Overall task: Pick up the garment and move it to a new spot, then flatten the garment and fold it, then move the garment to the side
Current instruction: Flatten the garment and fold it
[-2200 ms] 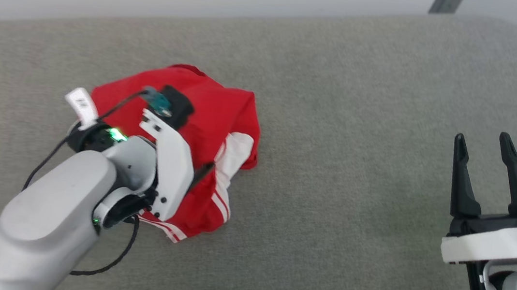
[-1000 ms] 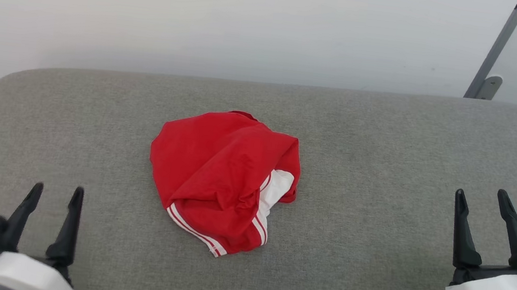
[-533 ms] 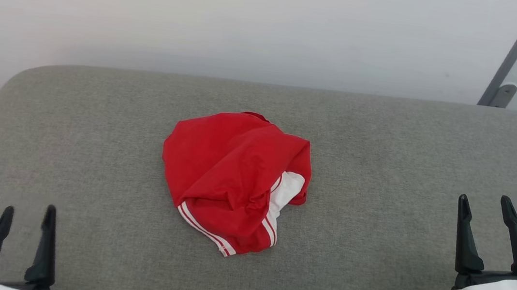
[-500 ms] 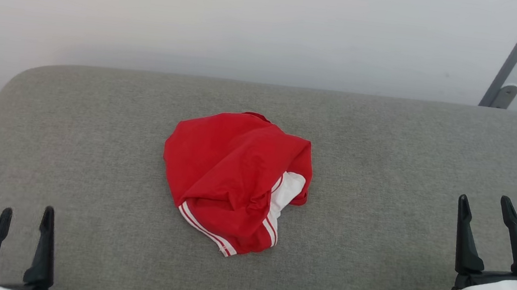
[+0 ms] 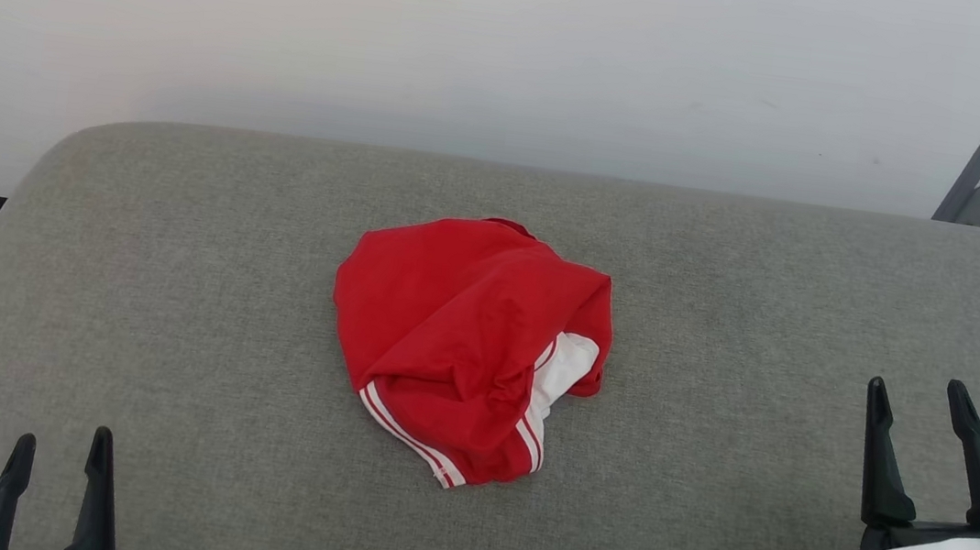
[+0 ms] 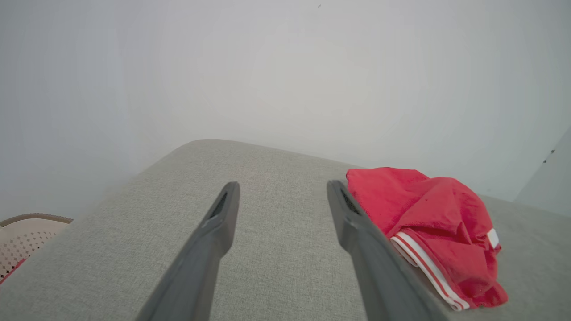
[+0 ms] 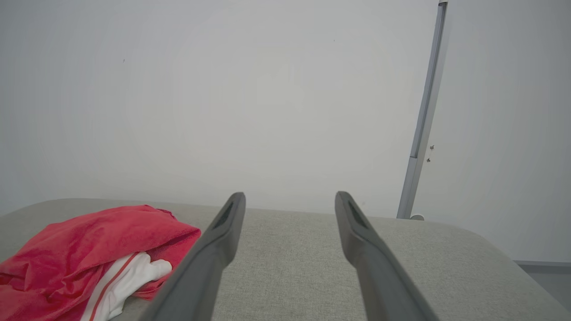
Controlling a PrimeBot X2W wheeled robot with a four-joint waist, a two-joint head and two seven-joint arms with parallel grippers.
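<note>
Left tool [image 5: 63, 439] pulled back off garment [image 5: 464, 337] since earlier frame – now parked lower left, fingers spread, nothing in them. Right tool [image 5: 917, 385] at lower right, also gaping wide, empty. Garment crumpled in heap mid surface [image 5: 775, 280] – white cuff poking out right side, striped hem toward robot. Both tools well apart from it.

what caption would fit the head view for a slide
Crumpled red garment on a grey padded surface, open left pincer and open right pincer apart from it at the lower corners
</note>
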